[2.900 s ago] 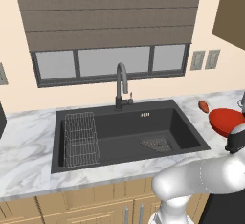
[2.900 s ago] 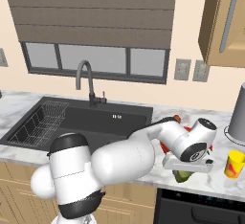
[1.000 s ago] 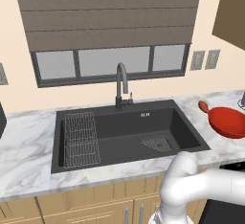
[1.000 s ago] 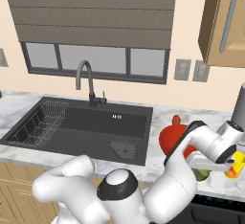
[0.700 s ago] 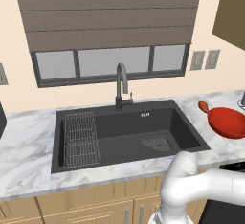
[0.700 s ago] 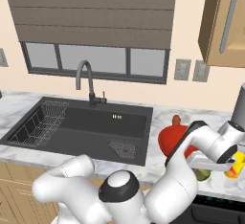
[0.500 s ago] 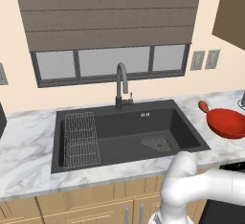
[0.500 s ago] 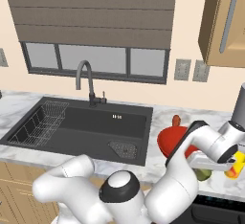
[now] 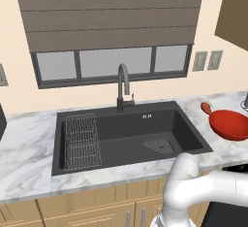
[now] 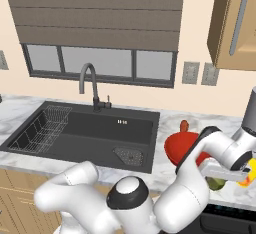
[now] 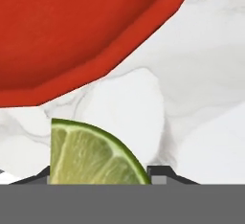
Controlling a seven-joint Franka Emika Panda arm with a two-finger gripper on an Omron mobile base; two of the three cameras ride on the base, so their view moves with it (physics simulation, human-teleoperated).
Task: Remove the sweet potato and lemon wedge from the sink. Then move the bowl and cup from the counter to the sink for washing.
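In the hand view the yellow-green lemon wedge (image 11: 93,156) sits between my gripper's (image 11: 99,174) dark fingertips, just over the marble counter beside the red bowl (image 11: 72,31). From the right base view, the gripper (image 10: 219,180) hangs low over the counter to the right of the bowl (image 10: 178,148), shut on the wedge (image 10: 215,183). The yellow cup (image 10: 249,174) peeks out just behind the hand. The sweet potato (image 10: 184,126) lies on the counter behind the bowl, also seen as sweet potato (image 9: 206,107) by the bowl (image 9: 231,124). The sink (image 9: 160,124) holds no loose item.
A wire rack (image 9: 82,141) lies in the sink's left half and a drain grate (image 9: 159,146) in its front right corner. The dark faucet (image 9: 123,88) rises behind. A tall grey vessel (image 10: 250,110) stands at the counter's far right, under a wall cabinet (image 10: 235,23).
Since the oldest frames the arm has swung right, carrying the lemon wedge from the bowl's front toward the cup. Over the last second hardly anything has moved.
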